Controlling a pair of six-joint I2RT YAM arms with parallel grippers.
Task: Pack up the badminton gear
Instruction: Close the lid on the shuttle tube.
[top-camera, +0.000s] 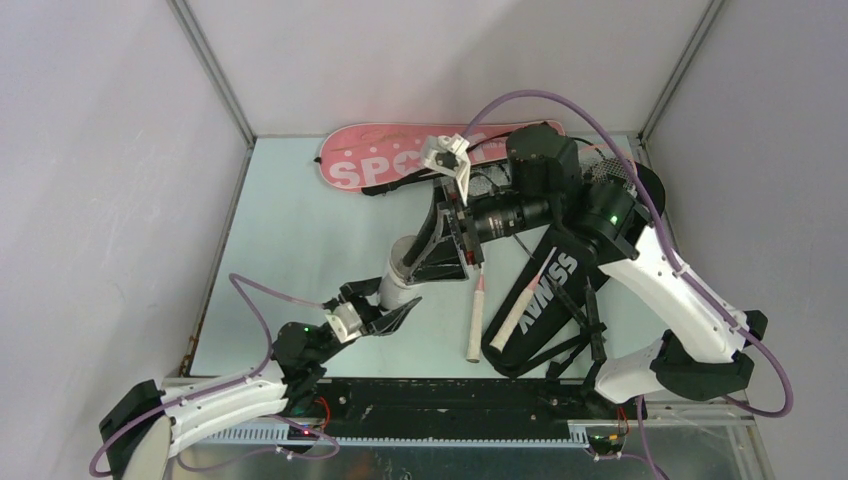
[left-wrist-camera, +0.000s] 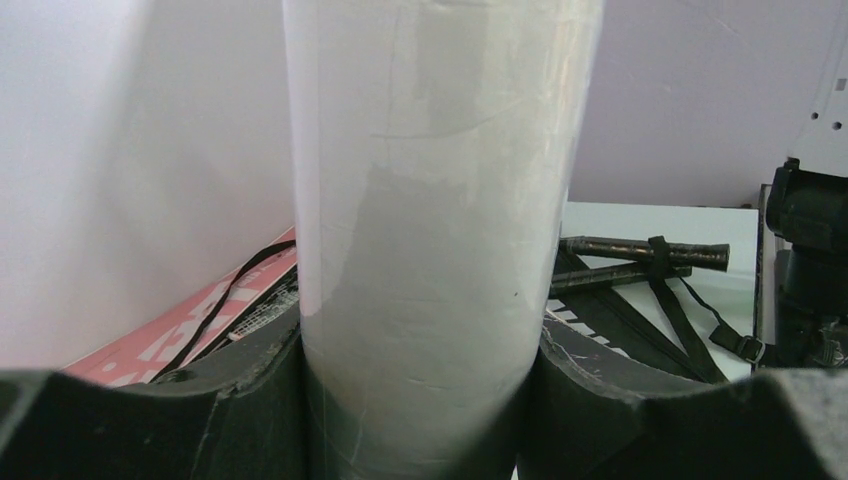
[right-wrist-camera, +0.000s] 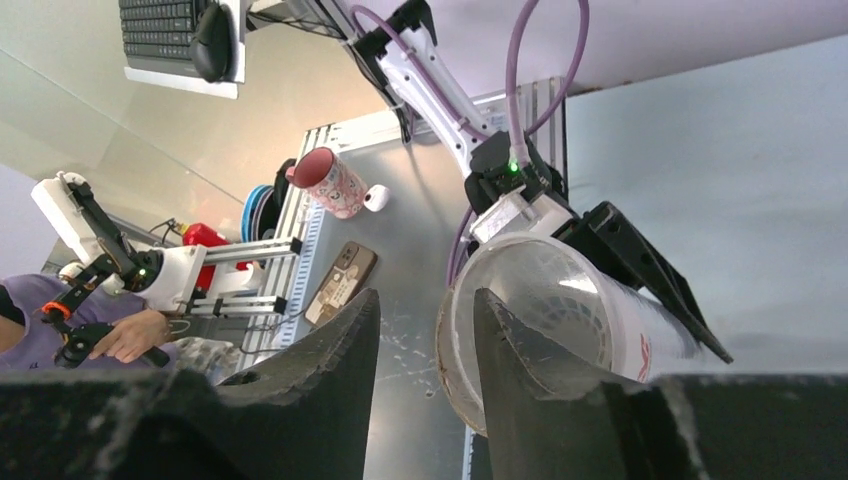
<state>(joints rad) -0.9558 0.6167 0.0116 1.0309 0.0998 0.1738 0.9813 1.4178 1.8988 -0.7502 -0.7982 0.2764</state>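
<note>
The long translucent white tube (top-camera: 400, 275) stands tilted above the table's middle. My left gripper (top-camera: 385, 312) is shut on its lower part, and the tube (left-wrist-camera: 440, 250) fills the left wrist view between the jaws (left-wrist-camera: 415, 385). My right gripper (top-camera: 432, 255) is at the tube's upper end, open with the tube's rim between its fingers. One fingertip (right-wrist-camera: 500, 330) lies across the tube's open mouth (right-wrist-camera: 560, 310). A ribbed shape shows faintly inside the tube. The pink "SPORT" bag (top-camera: 380, 165) lies at the back. One racket handle lies beside the black bag (top-camera: 560, 285), another on top of it.
Grey walls close in the table on the left, back and right. A black rail (top-camera: 440, 395) runs along the near edge between the arm bases. The black bag's straps (left-wrist-camera: 700, 320) trail over the table. Beyond the edge sit a mug (right-wrist-camera: 330, 185) and a phone (right-wrist-camera: 340, 285).
</note>
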